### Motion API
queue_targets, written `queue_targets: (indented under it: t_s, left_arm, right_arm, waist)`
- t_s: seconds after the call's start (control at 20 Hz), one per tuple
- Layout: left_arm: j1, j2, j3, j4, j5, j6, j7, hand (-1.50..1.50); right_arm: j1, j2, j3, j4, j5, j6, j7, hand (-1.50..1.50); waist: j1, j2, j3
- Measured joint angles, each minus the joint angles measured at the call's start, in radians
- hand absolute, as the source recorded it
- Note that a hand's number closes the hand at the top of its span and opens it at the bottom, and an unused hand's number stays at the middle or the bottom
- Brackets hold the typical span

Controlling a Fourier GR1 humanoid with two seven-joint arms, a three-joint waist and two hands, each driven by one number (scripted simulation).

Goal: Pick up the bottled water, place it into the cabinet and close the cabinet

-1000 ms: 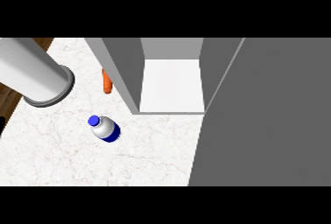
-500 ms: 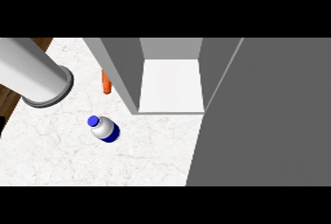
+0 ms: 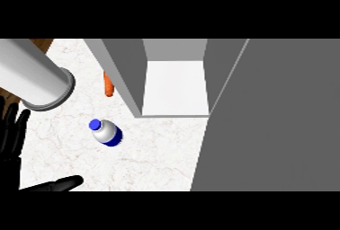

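The water bottle (image 3: 105, 132), white with a blue cap and blue band, stands on the marble counter (image 3: 153, 157) in front of the open cabinet (image 3: 175, 85). The cabinet's white floor is bare, and its grey door (image 3: 279, 121) swings out wide on the right. My left hand (image 3: 12, 134) shows at the left edge, black fingers straight and pointing up, thumb (image 3: 56, 184) stretched toward the right. It stays open, left of the bottle and apart from it. A white cylinder (image 3: 30, 72) crosses the upper left corner. My right hand is out of sight.
An orange carrot (image 3: 108, 84) lies against the cabinet's left outer wall (image 3: 123, 76). The open door covers the counter's right side. The counter's left edge runs past the cylinder, with dark floor beyond.
My left hand has come into view at the lower left edge; it was out of frame before. The bottle, carrot and cabinet door have not moved.
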Motion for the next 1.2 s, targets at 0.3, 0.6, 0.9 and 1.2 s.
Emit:
queue_targets:
  t_s: [0.3,0.6,0.9,1.2]
  left_arm:
    - [-0.033,-0.019,0.006,0.128,-0.024,0.005,-0.075,-1.5]
    - [-0.045,-0.023,0.046,0.283,-0.01,-0.014,-0.194,-1.5]
    - [-0.056,-0.036,0.047,0.44,-0.013,-0.029,-0.307,-1.5]
    - [-0.099,-0.03,0.077,0.621,0.006,-0.065,-0.432,-1.5]
  right_arm:
    - [-0.009,-0.029,0.008,-0.003,0.005,-0.02,-0.003,-1.5]
    - [0.014,-0.045,0.056,0.0,0.015,-0.058,-0.033,-1.5]
    - [-0.021,-0.053,0.065,0.004,0.021,-0.085,-0.015,-1.5]
    - [-0.001,-0.084,0.075,0.0,0.022,-0.105,-0.036,-1.5]
  waist:
    - [-0.001,0.0,0.0]
    - [-0.002,0.0,0.0]
    - [-0.001,0.0,0.0]
    - [-0.003,0.0,0.0]
